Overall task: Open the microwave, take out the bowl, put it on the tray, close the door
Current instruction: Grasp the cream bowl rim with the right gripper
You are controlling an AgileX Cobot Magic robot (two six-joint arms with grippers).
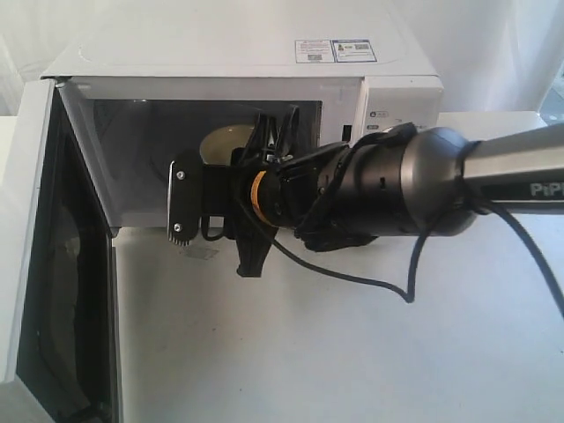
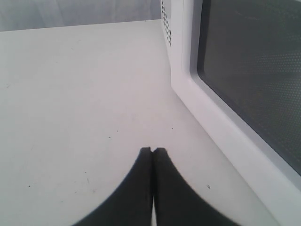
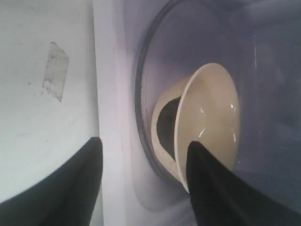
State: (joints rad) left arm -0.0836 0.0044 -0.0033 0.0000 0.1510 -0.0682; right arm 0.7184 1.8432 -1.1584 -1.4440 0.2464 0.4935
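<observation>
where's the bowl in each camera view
Exterior view: the bowl is upper middle, inside the microwave cavity.
Left wrist view: not in it; only the open door shows.
Right wrist view: the bowl is right of centre, on the glass turntable.
Shared landmark: the microwave.

The right gripper (image 1: 261, 194) hangs at the mouth of the open microwave (image 1: 238, 62). Its jaws are spread, one black finger up inside the cavity, the other down over the white table (image 1: 352, 352). The cream bowl (image 1: 222, 141) sits just beside the upper finger. The door (image 1: 26, 220) stands swung wide, well apart from the jaws.
</observation>
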